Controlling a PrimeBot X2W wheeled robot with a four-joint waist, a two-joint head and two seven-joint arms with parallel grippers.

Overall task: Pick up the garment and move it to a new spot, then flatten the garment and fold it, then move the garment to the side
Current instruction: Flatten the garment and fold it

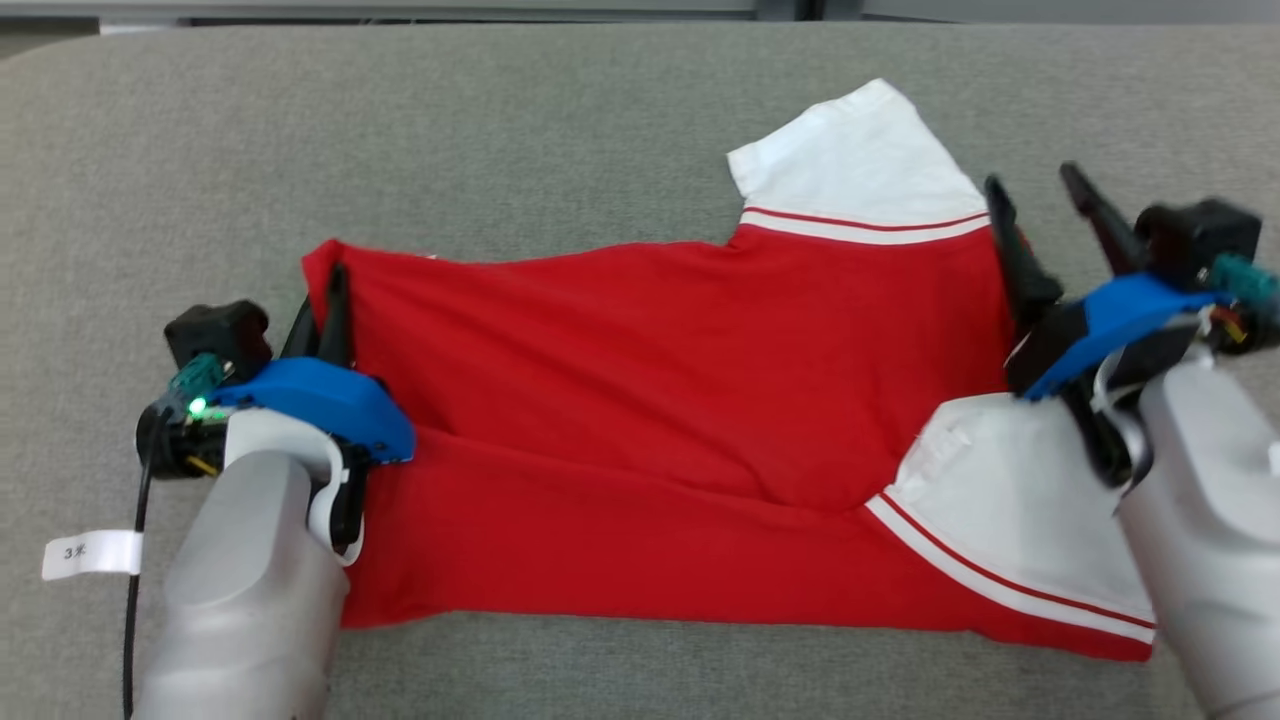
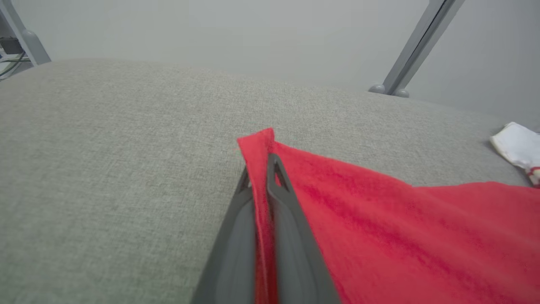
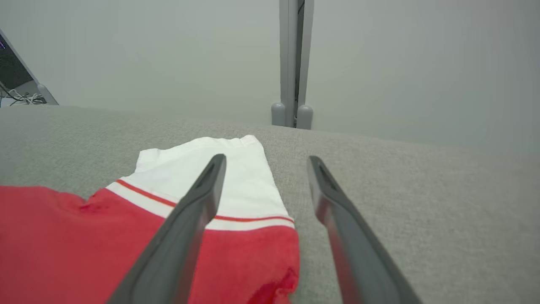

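The garment [image 1: 660,400] is a red shirt with white, red-striped sleeves, lying spread on the grey surface. My left gripper [image 1: 328,290] is shut on the garment's far left corner; in the left wrist view the red hem [image 2: 259,169] is pinched between the two dark fingers [image 2: 287,219]. My right gripper [image 1: 1035,195] stands open at the garment's right edge, beside the far white sleeve [image 1: 860,160]. In the right wrist view one of its fingers [image 3: 198,202] lies over the sleeve [image 3: 236,173] and the other over bare grey cloth, with nothing held.
The grey fabric surface [image 1: 560,130] stretches wide around the garment. A white paper tag [image 1: 90,553] hangs on a cable by my left forearm. Grey frame posts [image 3: 293,63] stand beyond the far edge.
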